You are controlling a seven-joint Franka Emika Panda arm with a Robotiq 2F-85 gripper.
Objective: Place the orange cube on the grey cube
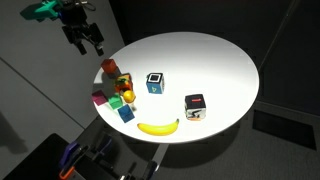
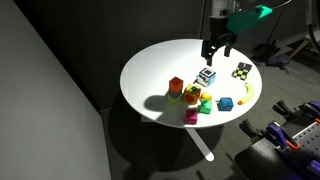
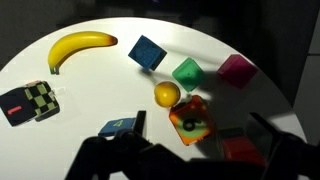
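The orange cube point(image 3: 190, 118) lies in the cluster of small blocks and has a dark round mark on its top face. It also shows in both exterior views point(image 1: 110, 67) point(image 2: 176, 86). I cannot make out a plain grey cube in any view; part of the cluster lies in shadow. My gripper point(image 3: 200, 128) is open and empty. In the wrist view the orange cube appears between its fingers. In both exterior views the gripper point(image 1: 88, 38) point(image 2: 218, 48) hangs well above the table.
Round white table point(image 1: 215, 60). Near the orange cube are a yellow ball point(image 3: 166, 94), green block point(image 3: 187, 72), magenta block point(image 3: 237, 70), blue block point(image 3: 148, 52) and reddish block point(image 3: 240, 148). There are also a banana point(image 3: 80, 45) and black-and-white cubes, red-marked point(image 3: 28, 103) and blue-marked point(image 3: 120, 125).
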